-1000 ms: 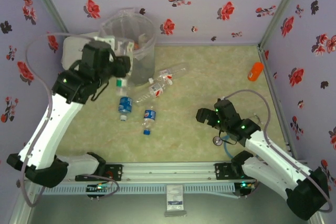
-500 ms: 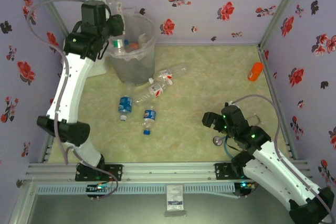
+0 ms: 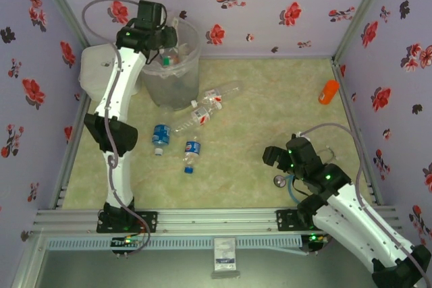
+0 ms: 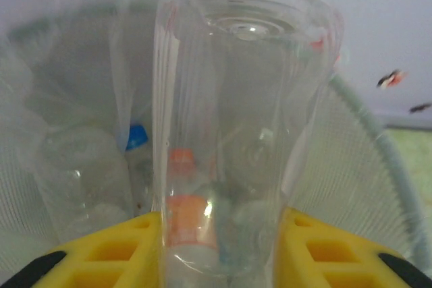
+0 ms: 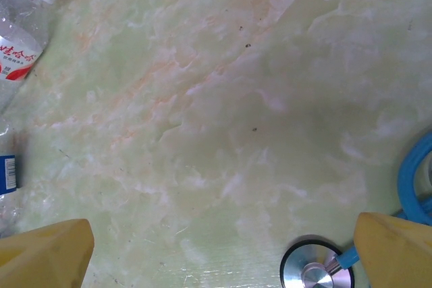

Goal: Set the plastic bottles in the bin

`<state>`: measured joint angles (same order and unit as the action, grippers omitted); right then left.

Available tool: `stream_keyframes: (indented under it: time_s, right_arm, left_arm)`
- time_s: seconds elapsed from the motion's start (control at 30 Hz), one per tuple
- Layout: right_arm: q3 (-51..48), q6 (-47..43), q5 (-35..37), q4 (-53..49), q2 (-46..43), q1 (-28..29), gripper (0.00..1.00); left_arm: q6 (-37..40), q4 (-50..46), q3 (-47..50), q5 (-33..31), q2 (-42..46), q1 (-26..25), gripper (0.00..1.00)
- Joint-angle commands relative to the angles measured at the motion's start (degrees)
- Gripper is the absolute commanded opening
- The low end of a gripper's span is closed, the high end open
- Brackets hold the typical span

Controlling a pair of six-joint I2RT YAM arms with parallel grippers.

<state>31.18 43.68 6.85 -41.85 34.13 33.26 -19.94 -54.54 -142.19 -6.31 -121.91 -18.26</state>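
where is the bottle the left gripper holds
The bottle is clamped in the left gripper over the bin, far left in the top view.

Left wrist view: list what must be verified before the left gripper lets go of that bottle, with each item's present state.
1. Grip: the held bottle is clamped in the left gripper: ok.
2. Position: the left gripper is above the mouth of the bin, whose rim curves around the bottle in the wrist view: ok.
3. Room in the bin: the bottles inside sit below the held one: ok.
4. Clearance: the right gripper is away from the bin, open over the table by the stethoscope: ok.
5. Task finished after this drop: four bottles lie on the table near the bin: not ok.
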Motion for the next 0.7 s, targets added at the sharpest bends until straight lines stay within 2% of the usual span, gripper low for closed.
stream_keyframes:
  time_s: [0.0,0.2,0.27,0.43,0.67]
  right_arm:
    - [0.55,-0.13,0.75,0.36,0.5,-0.38,0.99]
    - [0.73,-0.17,0.71,0.72,1.12,-0.38,0.99]
    - [0.64,-0.32,0.71,0.8,1.2,-0.38,0.99]
    - [0.73,-0.48,0.57,1.06,1.88,-0.4,0.99]
    - [0.37,-0.44,0.35,1.44,1.99,-0.43,0.99]
  left_arm:
    - [2.68,-3.2,2.37,1.6,-0.38,-0.12,0.15]
    - [4.42,-2.35,11.01,2.54,0.29,-0.05,0.36]
    - [4.65,-1.73,13.03,2.56,0.7,0.03,0.4]
    - [4.74,-1.09,12.46,4.57,0.79,0.02,0.54]
    - [6.24,-3.11,6.83,5.33,0.79,-0.11,0.76]
